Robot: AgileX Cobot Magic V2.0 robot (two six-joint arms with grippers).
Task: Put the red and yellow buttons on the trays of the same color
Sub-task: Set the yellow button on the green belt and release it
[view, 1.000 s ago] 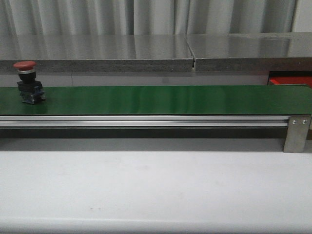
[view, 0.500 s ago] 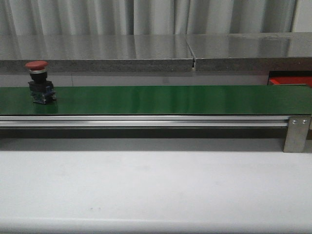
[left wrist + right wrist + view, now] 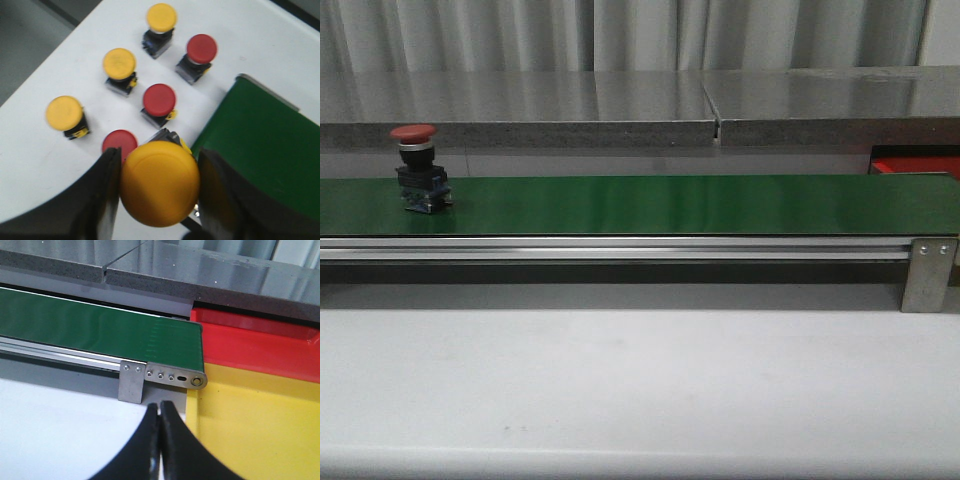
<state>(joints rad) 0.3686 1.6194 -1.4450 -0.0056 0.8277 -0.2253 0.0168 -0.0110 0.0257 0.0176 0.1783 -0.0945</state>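
A red button [image 3: 416,166] with a dark base stands upright on the green belt [image 3: 670,203] near its left end. My left gripper [image 3: 160,172] is shut on a yellow button [image 3: 159,186], held over the white table beside the belt's end [image 3: 265,145]. Below it stand loose yellow buttons [image 3: 119,64] and red buttons [image 3: 159,99]. My right gripper [image 3: 161,412] is shut on nothing, in front of the belt's other end. The red tray [image 3: 260,342] and the yellow tray [image 3: 250,425] lie side by side there. Neither gripper shows in the front view.
A grey stone counter [image 3: 620,105] runs behind the belt. A metal rail [image 3: 620,248] and bracket [image 3: 930,272] edge the belt's front. The white table [image 3: 640,380] stretches in front. Only a corner of the red tray [image 3: 916,165] shows at the far right.
The red button has travelled to the right along the belt, staying upright. Nothing else in the front view has moved.
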